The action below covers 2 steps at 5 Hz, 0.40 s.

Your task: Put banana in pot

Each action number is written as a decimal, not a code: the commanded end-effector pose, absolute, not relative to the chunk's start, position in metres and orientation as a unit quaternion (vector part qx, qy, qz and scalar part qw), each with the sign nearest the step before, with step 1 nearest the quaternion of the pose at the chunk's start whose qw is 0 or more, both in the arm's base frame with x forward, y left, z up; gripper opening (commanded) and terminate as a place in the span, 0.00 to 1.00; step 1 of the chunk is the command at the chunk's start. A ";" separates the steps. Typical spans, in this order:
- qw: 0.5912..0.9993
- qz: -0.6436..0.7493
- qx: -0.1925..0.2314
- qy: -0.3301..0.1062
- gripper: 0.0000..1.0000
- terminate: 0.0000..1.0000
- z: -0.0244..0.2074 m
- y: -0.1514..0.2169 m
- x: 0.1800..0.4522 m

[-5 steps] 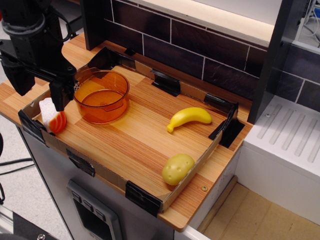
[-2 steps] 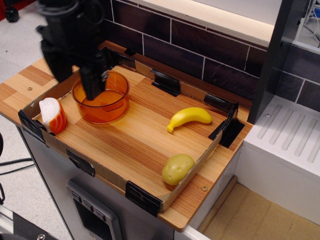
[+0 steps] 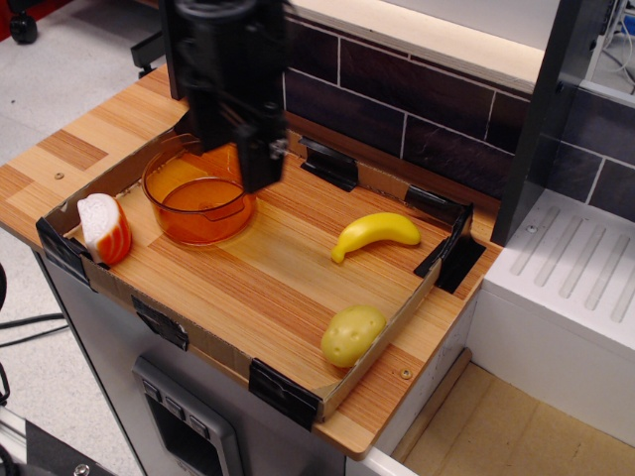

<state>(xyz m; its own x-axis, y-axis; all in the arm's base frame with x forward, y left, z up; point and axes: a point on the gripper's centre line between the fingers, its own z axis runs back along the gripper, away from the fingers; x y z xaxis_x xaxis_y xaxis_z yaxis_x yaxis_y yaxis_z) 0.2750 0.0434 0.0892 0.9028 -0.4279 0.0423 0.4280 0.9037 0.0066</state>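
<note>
A single fixed view looks down at a steep angle from above and in front of the wooden counter, facing the dark tiled back wall toward 12 o'clock. It stands at middling range, so the whole cardboard-edged tray fits, running from 9 o'clock toward 5 o'clock. The floor shows at 10 and 7 o'clock, a white ridged unit at 3 o'clock. The arm's upper part is cropped at 12 o'clock.

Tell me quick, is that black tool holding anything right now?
Tool: holding nothing visible; it is wide open. It hangs over the pot's right edge, and the banana lies apart on the board.
</note>
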 end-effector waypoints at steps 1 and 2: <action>0.961 -0.271 -0.006 -0.047 1.00 0.00 0.074 0.014 0.302; 0.961 -0.269 -0.010 -0.064 1.00 0.00 0.063 0.003 0.312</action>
<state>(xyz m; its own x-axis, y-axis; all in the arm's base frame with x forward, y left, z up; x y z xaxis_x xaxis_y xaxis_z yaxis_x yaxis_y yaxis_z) 0.3082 0.0050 0.0484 0.8575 -0.5070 0.0877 0.5098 0.8602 -0.0114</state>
